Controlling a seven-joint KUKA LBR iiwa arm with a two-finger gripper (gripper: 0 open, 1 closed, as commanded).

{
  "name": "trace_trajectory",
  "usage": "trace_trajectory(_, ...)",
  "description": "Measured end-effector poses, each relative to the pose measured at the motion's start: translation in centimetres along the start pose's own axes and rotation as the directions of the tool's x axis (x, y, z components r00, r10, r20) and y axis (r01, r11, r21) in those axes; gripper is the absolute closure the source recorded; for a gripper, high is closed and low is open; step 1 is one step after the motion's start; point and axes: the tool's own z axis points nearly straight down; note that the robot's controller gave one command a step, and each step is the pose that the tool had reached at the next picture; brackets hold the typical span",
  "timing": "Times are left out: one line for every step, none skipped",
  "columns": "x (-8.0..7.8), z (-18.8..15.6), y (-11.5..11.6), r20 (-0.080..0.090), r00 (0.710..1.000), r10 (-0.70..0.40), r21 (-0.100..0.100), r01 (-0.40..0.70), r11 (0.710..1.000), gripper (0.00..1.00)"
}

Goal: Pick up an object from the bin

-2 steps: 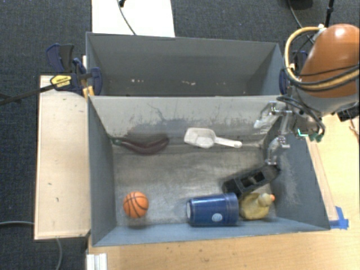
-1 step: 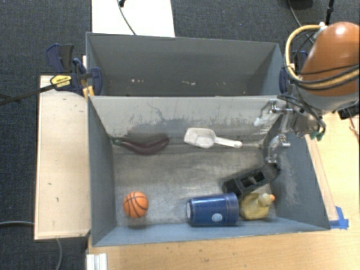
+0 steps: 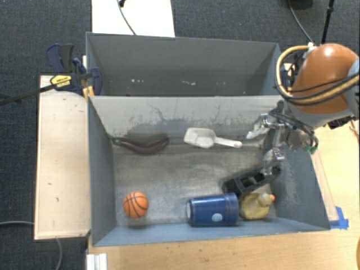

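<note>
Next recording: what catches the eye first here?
The small orange basketball lies alone at the front left of the grey metal bin. At the front right, a blue cylindrical can, a yellow rubber duck and a black blocky tool crowd together, with the gripper over the black tool.

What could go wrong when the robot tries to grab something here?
The gripper hangs by the flat black block, which is crowded against the yellow rubber duck and the blue cylindrical can; it might nudge those or catch two things at once. It is also close to the grey bin's right wall and could bump it.
</note>
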Motion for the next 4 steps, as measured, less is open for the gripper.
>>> trace_trajectory(2.2, 1.6, 0.3, -0.004, 0.934, -0.358, -0.004, 0.358, 0.934, 0.0)
trace_trajectory(2.2, 7.2, 0.5, -0.004, 0.954, -0.299, -0.004, 0.299, 0.954, 0.0)
trace_trajectory(1.6, 9.5, 0.8, -0.003, 0.856, -0.518, -0.004, 0.518, 0.856, 0.0)
trace_trajectory(1.9, 9.7, -0.8, -0.025, 0.986, -0.162, 0.006, 0.162, 0.987, 1.0)
